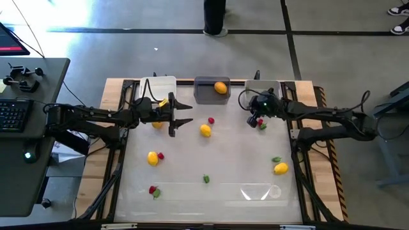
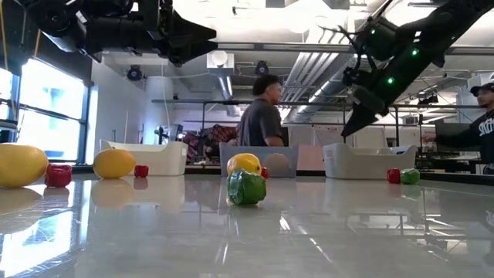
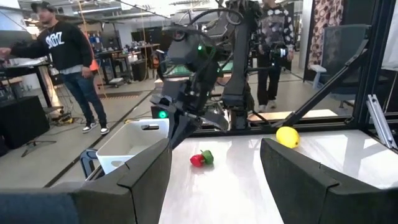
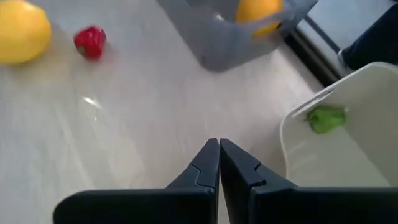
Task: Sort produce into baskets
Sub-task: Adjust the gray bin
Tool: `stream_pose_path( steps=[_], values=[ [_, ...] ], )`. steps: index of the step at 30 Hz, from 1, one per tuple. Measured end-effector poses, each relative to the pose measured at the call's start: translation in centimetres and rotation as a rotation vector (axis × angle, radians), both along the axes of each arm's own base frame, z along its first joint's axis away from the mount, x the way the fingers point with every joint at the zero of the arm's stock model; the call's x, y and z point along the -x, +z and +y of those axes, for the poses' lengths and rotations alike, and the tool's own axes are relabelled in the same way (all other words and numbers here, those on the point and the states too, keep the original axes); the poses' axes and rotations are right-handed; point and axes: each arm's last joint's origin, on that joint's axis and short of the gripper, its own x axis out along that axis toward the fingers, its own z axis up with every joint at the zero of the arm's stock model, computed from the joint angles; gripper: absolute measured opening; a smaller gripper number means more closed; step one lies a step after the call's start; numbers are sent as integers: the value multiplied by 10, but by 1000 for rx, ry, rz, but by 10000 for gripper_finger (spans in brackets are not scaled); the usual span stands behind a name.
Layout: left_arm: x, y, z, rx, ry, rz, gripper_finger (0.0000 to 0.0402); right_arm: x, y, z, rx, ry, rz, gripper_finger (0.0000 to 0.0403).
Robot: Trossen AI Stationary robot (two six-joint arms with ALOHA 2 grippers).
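Observation:
Three baskets stand along the far edge: a white one [image 1: 158, 86], a dark grey one [image 1: 206, 91] with an orange fruit [image 1: 221, 87] inside, and a light one [image 1: 262, 88] with a green piece [image 4: 326, 118] inside. My right gripper [image 4: 219, 149] is shut and empty. It slants down over the table, just in front of the light basket's near corner. A red and a green piece [image 1: 261, 124] lie beside it. My left gripper [image 1: 190, 114] hangs level and open in front of the white basket, with nothing between its fingers [image 3: 149, 168].
Loose produce lies over the table: a yellow fruit [image 1: 205, 130] and a red bit [image 1: 211, 120] at the middle, yellow and red [image 1: 153, 158] at the left, a green bit [image 1: 206, 179], and a yellow fruit [image 1: 280, 168] at the right. People stand beyond the table.

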Motion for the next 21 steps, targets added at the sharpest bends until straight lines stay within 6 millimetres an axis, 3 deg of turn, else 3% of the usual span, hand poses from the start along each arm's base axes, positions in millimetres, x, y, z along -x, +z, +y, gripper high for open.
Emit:
stream_pose_path(
  steps=[9, 16, 21],
  values=[
    [0, 0, 0, 1, 0, 1, 234, -5, -25, -22, 29, -8, 129, 4],
    [0, 0, 0, 0, 0, 4, 234, -3, -26, -37, 86, -68, 127, 4],
    [0, -1, 0, 1, 0, 11, 234, -4, -25, -34, 101, -34, 131, 4]
  ],
)
